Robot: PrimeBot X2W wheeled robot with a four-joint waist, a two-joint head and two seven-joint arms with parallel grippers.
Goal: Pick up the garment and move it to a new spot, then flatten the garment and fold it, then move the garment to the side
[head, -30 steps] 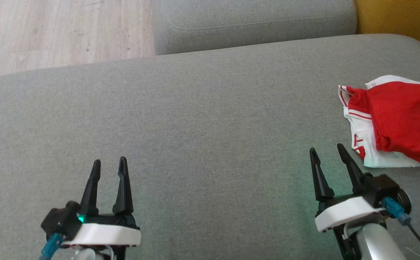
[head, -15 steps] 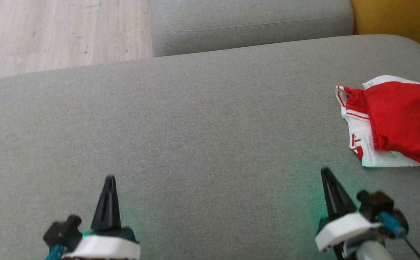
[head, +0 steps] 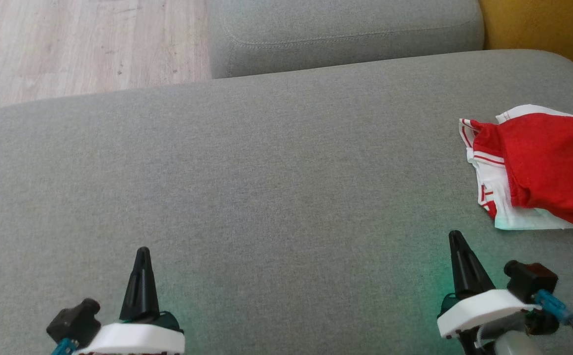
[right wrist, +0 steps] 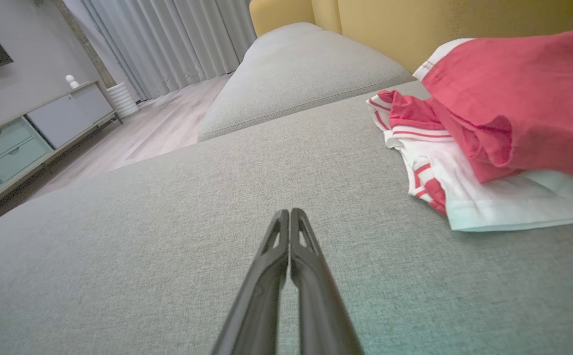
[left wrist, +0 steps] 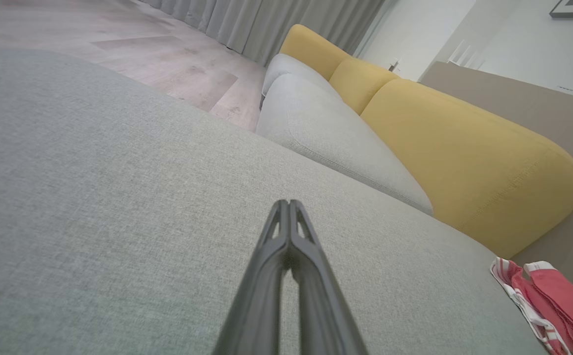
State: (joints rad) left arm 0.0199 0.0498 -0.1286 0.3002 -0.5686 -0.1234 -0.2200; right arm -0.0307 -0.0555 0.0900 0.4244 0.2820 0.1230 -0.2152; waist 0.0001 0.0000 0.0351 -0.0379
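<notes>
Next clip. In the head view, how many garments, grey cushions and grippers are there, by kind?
Garment, red and white: 1
Grey cushions: 2, the near cushion and the far cushion
Grippers: 2, the left gripper and the right gripper, both shut
Total: 5

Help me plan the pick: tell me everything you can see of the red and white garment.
The garment is a loosely folded, rumpled heap of thin-looking cloth: a red layer on top, white beneath, with red stripes along its edging. It lies at the right side of the grey sofa cushion, resting on it, apart from the right gripper.
</notes>
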